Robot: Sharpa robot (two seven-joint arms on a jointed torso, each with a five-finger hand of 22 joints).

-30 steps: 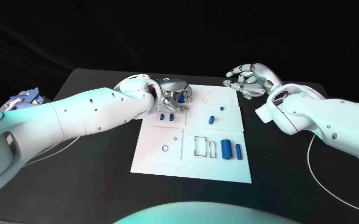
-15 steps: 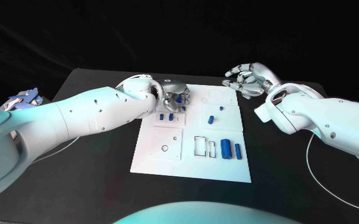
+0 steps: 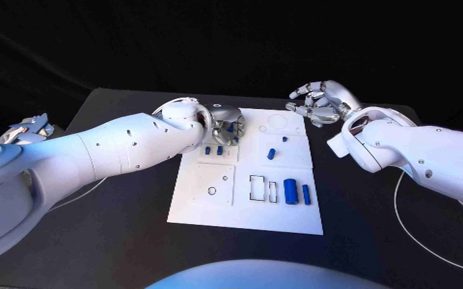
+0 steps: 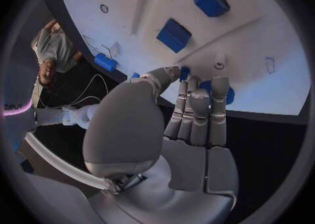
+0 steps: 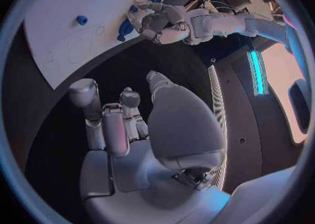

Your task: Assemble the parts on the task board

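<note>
— What is the left hand (image 3: 226, 126) doing?
— Its fingers pinch a small blue part (image 4: 225, 92) over the far left corner of the white board (image 3: 214, 207).
— And the right hand (image 3: 321, 103)?
— It floats beside the board, fingers curled, holding nothing.

A robotics lab: a black table (image 3: 126, 235) with a white task board (image 3: 217, 212) against black backdrop.

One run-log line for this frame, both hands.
left hand: pinching blue part over task board far-left corner | right hand: holds nothing, off board | stage: assembling
</note>
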